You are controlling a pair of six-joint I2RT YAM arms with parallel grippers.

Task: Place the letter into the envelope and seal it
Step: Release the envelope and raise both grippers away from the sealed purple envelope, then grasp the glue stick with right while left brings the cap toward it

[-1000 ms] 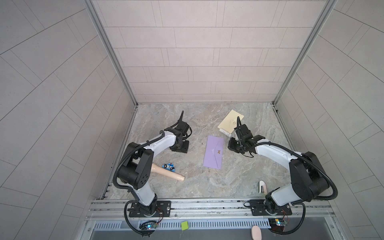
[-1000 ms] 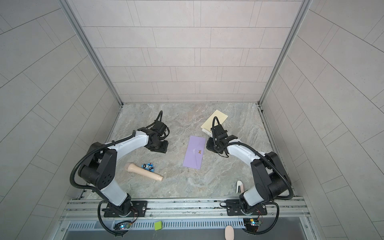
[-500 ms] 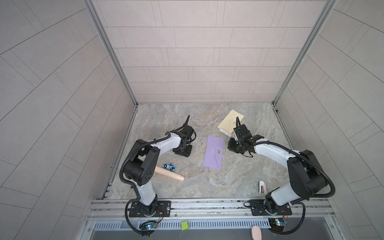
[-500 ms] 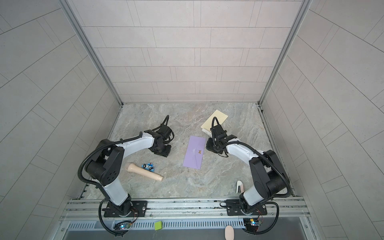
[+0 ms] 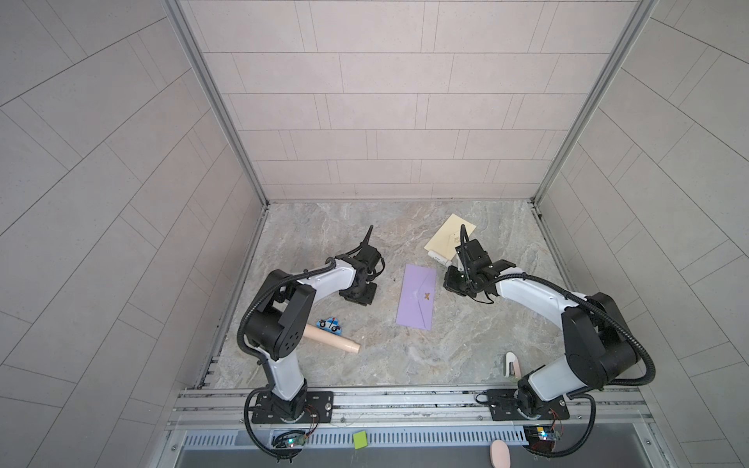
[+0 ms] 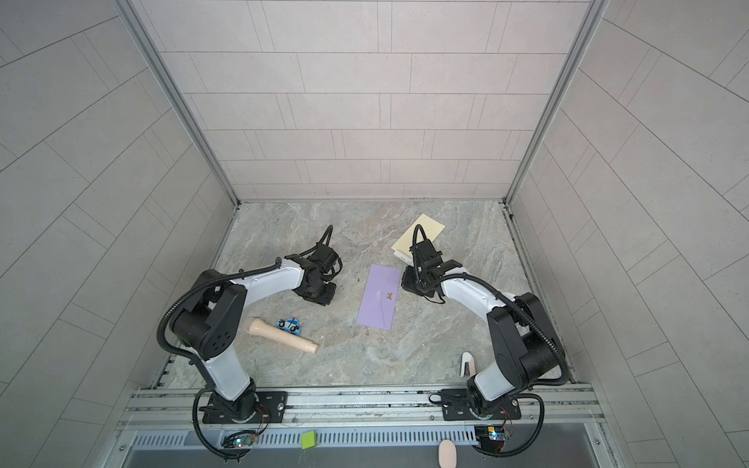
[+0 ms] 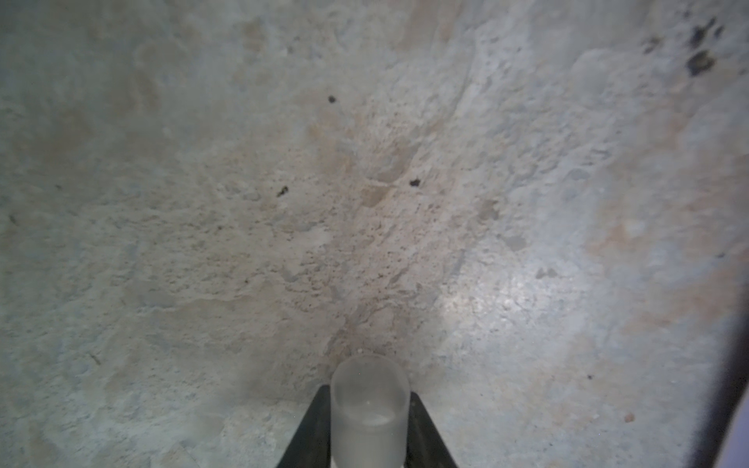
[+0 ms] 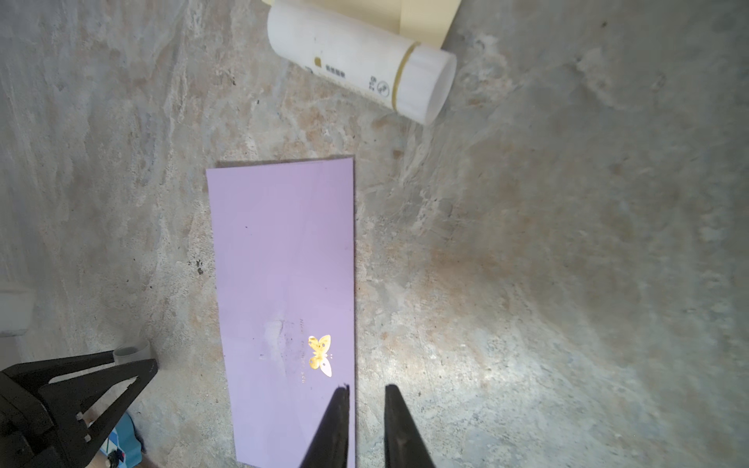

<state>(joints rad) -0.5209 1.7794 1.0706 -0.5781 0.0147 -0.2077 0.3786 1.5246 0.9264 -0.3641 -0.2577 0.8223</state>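
The purple envelope (image 5: 417, 298) (image 6: 379, 298) (image 8: 279, 263) lies flat mid-table, its flap folded down by a gold butterfly; its inside is hidden. A cream paper (image 5: 450, 239) (image 8: 421, 16) lies at the back right; I cannot tell whether it is the letter. My right gripper (image 5: 452, 283) (image 6: 409, 281) (image 8: 367, 387) hovers tips-down at the envelope's right edge, its jaws a narrow gap apart, touching neither the paper nor the table. My left gripper (image 5: 358, 298) (image 6: 320, 298) (image 7: 369, 391), left of the envelope, is shut on a small frosted cylinder (image 7: 369, 405) (image 8: 131, 350).
A white glue stick (image 5: 437, 257) (image 8: 356, 56) lies on the cream paper's near edge. A wooden handle (image 5: 332, 340) and a blue toy car (image 5: 329, 323) lie front left. A small white clip-like object (image 5: 511, 364) sits front right. Tiled walls enclose three sides.
My left gripper has shifted slightly toward the front and its arm has folded in, with the jaws narrowing. The right arm and the envelope have stayed put.
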